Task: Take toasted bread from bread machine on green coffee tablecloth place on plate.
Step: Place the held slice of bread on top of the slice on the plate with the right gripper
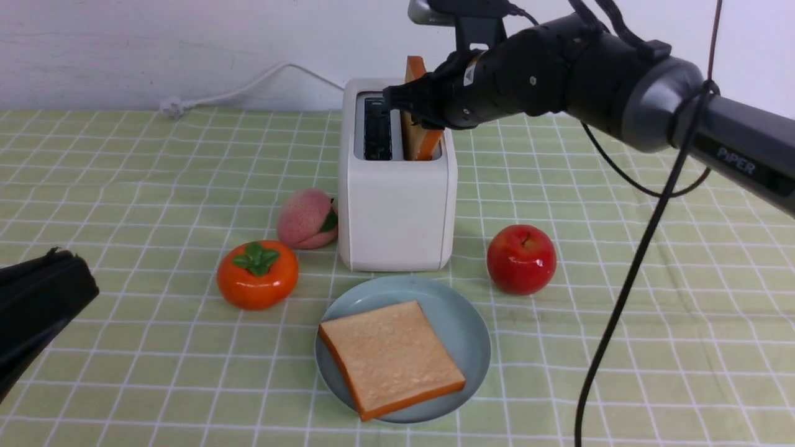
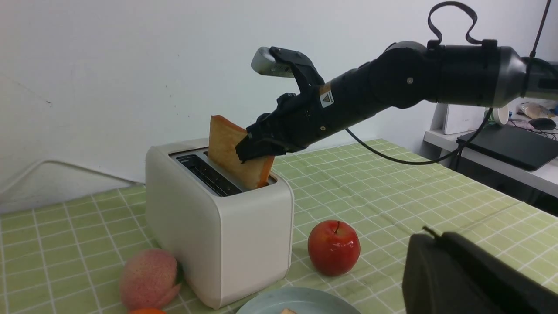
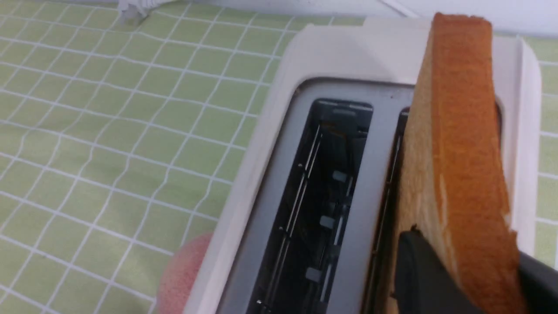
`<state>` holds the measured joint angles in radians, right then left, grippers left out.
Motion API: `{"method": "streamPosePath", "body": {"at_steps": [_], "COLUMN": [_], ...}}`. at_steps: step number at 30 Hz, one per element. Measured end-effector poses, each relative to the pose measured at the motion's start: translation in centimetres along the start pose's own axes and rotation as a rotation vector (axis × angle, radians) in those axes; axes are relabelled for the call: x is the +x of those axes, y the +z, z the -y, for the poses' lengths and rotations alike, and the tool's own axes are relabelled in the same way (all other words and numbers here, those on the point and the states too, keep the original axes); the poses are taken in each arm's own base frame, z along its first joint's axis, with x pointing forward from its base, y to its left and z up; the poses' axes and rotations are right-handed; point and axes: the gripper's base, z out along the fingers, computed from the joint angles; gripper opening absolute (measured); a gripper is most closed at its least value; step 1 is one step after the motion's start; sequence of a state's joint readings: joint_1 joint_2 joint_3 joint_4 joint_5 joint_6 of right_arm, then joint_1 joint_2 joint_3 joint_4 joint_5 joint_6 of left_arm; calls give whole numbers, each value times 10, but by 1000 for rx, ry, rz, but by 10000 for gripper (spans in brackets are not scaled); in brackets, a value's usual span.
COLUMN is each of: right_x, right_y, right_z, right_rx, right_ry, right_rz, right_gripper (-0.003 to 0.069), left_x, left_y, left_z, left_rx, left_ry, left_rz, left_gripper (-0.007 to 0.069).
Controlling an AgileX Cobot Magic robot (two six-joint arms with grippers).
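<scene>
Plain white wall (image 1: 124,49) with faint scuffs, evenly and softly lit; left wrist view shows 1 pale side desk (image 2: 479,158) against it, carrying 1 flat black slab (image 2: 514,146) and 1 white box (image 2: 462,118).

Right end effector (image 1: 415,107) — clamped, extended forward.

"PiPER" on right arm (image 1: 736,158)

We see a white two-slot toaster (image 1: 396,205) on a green checked cloth (image 1: 124,174). One golden toast slice (image 1: 392,358) lies flat on the blue-green plate (image 1: 463,316) in front; a second slice (image 1: 419,146) sticks up, tilted, from the right slot.
</scene>
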<state>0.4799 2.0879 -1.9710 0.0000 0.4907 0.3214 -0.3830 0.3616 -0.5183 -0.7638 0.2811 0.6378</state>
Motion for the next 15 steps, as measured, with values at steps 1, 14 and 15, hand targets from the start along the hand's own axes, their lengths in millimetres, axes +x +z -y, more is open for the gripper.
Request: {"method": "streamPosePath", "body": {"at_steps": [1, 14, 15], "right_x": [-5, -50, -42], "right_y": [-7, -214, -225], "right_z": [-2, -23, -22], "right_rx": [-3, -44, -47], "right_ry": [0, -193, -214], "right_rz": [10, -84, -124], "right_gripper": [116, 116, 116], "left_x": [0, 3, 4], "left_y": [0, 0, 0], "left_z": [0, 2, 3], "left_rx": [0, 25, 34], "left_ry": [0, 0, 0], "left_rz": [0, -33, -45], "left_gripper": [-13, -13, -13]}}
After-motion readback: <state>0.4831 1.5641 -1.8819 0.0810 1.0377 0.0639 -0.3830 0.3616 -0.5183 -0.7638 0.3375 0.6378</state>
